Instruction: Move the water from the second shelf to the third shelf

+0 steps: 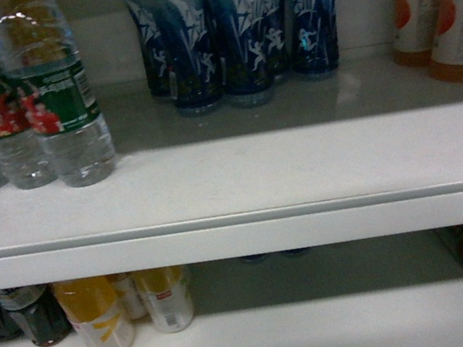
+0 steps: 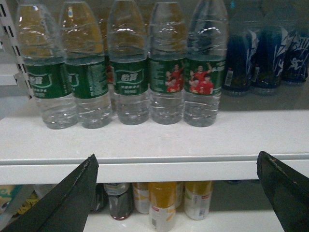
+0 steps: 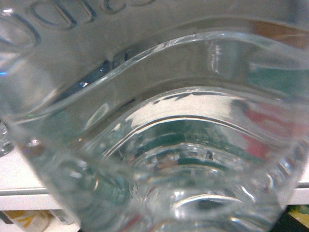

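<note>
Five clear ribbed plastic water bottles with dark green labels point(image 2: 165, 72) standing upright in a row on the white shelf point(image 2: 154, 140), left end. Beside them, dark blue bottles point(image 1: 240, 35), about four in the head view. Two orange drink bottles point(image 1: 443, 8) far right. Left gripper point(image 2: 176, 193) hanging before the shelf edge, jaws spread wide, holding nothing. Right wrist view filled by clear ribbed plastic point(image 3: 154, 145) pressed close; right jaws hidden, state impossible to tell.

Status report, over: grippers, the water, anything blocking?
Left gripper open, empty. Right gripper unseen; clear bottle fills its camera. Water bottles upright on shelf. Nothing blocking.
</note>
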`<state>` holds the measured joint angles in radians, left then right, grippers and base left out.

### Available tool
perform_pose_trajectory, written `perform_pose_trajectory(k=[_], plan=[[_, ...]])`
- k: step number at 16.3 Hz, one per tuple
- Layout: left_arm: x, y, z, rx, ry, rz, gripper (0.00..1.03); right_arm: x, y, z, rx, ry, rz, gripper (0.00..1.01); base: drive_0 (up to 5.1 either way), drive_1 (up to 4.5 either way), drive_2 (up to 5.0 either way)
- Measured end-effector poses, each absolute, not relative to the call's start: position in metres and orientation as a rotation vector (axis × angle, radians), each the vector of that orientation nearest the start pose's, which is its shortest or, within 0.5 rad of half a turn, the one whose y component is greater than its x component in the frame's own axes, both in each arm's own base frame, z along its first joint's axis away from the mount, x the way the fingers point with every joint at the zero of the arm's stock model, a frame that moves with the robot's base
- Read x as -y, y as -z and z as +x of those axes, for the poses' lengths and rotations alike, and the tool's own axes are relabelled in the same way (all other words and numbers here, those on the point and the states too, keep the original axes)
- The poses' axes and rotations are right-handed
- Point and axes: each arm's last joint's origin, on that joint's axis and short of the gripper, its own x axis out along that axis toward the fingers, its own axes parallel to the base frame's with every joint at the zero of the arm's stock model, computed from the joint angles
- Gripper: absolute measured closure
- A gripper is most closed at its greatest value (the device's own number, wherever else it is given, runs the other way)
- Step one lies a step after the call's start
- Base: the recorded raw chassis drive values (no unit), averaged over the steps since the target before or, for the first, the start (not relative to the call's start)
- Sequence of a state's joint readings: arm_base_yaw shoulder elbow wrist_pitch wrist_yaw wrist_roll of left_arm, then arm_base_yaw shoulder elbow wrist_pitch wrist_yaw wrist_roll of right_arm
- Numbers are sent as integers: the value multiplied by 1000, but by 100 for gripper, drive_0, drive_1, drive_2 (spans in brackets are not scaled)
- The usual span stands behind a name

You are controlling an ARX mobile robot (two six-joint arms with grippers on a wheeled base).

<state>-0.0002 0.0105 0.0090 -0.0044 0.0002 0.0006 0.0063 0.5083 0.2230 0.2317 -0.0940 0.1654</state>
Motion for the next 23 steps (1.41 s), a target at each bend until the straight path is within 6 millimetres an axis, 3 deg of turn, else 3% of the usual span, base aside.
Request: perform_pose_trajectory(k=[23], plan=[[0,-166,98,-4,0,1,5,-4,-215,138,-65,-96,168,60,-494,252,252]])
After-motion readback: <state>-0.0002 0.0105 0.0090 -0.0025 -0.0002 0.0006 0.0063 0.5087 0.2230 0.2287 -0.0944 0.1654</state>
